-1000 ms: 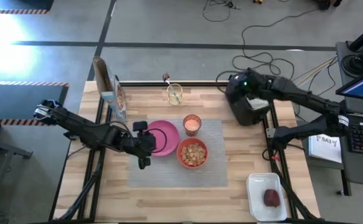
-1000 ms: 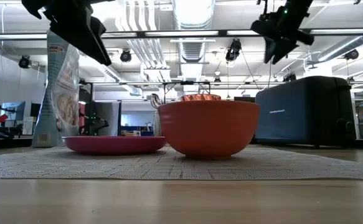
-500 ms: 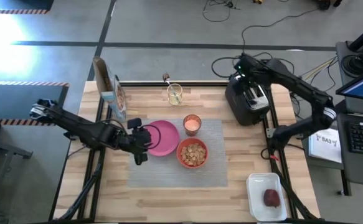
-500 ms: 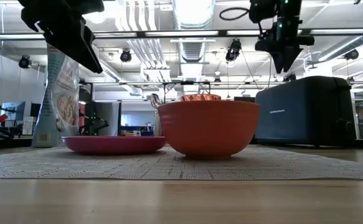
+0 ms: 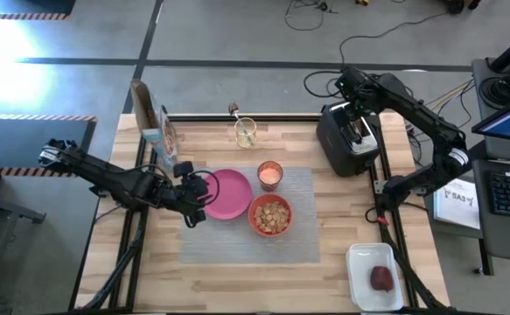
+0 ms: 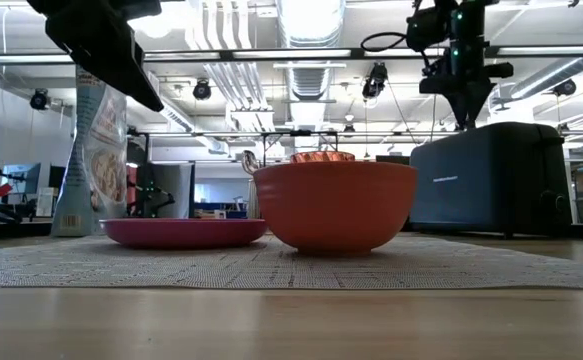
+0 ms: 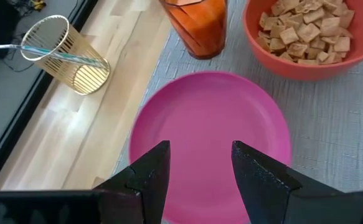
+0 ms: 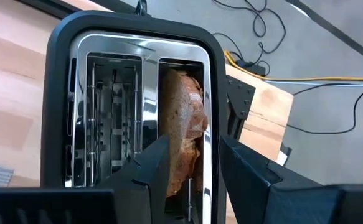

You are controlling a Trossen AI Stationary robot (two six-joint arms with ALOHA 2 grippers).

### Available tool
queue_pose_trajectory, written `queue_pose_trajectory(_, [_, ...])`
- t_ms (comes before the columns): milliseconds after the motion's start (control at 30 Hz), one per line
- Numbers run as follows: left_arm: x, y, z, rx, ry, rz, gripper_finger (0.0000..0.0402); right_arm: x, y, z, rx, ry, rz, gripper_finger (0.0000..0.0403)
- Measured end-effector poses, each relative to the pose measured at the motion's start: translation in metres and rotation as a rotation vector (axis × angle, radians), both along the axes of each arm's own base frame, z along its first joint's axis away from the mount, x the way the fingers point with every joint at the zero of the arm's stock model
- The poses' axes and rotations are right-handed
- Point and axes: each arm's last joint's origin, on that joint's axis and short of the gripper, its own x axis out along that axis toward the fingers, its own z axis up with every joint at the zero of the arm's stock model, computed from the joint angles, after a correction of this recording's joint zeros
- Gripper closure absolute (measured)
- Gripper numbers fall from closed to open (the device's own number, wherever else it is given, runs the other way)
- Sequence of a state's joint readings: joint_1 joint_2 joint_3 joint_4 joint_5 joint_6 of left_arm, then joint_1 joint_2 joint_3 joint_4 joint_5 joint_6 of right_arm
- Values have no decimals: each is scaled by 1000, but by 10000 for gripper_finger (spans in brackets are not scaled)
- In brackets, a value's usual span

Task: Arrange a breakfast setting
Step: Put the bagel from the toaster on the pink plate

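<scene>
Right wrist view alone shows toast slice (image 8: pixel 182 127) between the parted right gripper (image 8: pixel 192 163).

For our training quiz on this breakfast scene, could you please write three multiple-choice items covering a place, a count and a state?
1. Where is the toast slice?
A. on the pink plate
B. in a toaster slot
C. on the white tray

2. How many slots does the toaster have?
A. one
B. two
C. four

3. What state is the pink plate in?
A. bare
B. holding cereal
C. upside down

Key: 1 B, the right wrist view shows the slice standing in one slot; 2 B, two slots show side by side; 3 A, nothing lies on the plate under the open left claw.
</scene>
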State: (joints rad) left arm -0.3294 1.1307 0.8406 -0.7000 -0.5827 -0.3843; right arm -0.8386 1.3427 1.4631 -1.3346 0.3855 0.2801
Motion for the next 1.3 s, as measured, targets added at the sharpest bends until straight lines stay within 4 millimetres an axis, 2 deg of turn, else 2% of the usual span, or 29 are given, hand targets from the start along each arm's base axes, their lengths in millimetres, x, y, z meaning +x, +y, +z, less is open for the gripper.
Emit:
queue_pose_trajectory(533, [-6,2,-1,13,39,20,246,17,-24,-29,30,107,-11,275])
queue_pose_trajectory(667, [-8,3,0,13,38,20,246,15,-25,-30,27,118,-15,275])
queue_pose_trajectory(933, [-8,3,1,15,27,32,246,6,-18,-17,-11,83,-26,275])
queue_pose_trajectory(1300, [-7,3,1,11,16,31,246,8,-26,-26,19,97,-40,275])
